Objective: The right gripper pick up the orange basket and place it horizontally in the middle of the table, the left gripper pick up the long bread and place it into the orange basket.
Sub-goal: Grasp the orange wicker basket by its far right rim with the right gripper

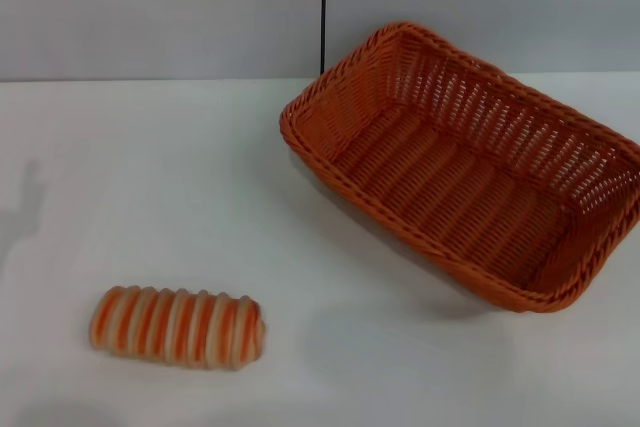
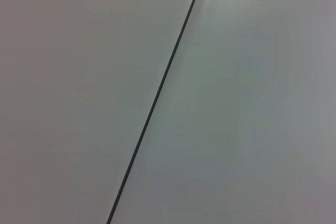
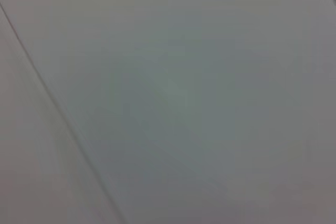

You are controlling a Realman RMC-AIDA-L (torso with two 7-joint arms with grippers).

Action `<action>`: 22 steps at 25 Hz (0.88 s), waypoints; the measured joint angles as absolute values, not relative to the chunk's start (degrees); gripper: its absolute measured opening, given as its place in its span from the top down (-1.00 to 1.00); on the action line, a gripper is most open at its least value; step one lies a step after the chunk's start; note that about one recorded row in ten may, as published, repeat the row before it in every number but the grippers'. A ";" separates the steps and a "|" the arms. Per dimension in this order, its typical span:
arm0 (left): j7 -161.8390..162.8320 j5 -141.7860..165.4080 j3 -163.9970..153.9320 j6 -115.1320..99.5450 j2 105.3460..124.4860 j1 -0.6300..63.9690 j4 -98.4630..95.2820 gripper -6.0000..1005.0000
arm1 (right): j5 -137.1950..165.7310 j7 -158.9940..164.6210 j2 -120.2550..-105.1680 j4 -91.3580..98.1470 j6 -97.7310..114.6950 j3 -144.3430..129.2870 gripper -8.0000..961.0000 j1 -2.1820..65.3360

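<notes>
The orange basket sits on the white table at the right, turned diagonally, its open top facing up and nothing inside. The long bread, cream with orange stripes, lies flat near the table's front left. Neither gripper shows in any view. Both wrist views hold only a plain grey wall with a thin dark seam.
A grey wall with a dark vertical seam stands behind the table. A faint shadow falls on the table's left edge. Bare tabletop lies between the bread and the basket.
</notes>
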State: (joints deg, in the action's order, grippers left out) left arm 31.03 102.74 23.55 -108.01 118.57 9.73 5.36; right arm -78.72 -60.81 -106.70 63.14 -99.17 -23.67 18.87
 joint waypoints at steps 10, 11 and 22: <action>31.07 102.74 23.55 -107.03 118.57 9.57 5.54 -0.28 | -57.20 -59.42 -105.63 68.37 -101.92 -31.99 -0.35 27.12; 31.08 102.74 23.55 -106.76 118.60 9.49 5.83 -0.28 | -54.17 -60.79 -105.94 67.07 -101.19 -32.26 -0.35 28.44; 31.56 102.74 23.56 -106.61 118.66 9.17 6.13 -0.27 | -45.59 -66.14 -106.50 56.73 -95.24 -34.03 -0.34 32.88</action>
State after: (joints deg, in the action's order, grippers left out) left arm 31.55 102.74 23.56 -106.61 118.66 9.17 6.13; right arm -45.59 -66.14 -106.50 56.73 -95.24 -34.03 32.88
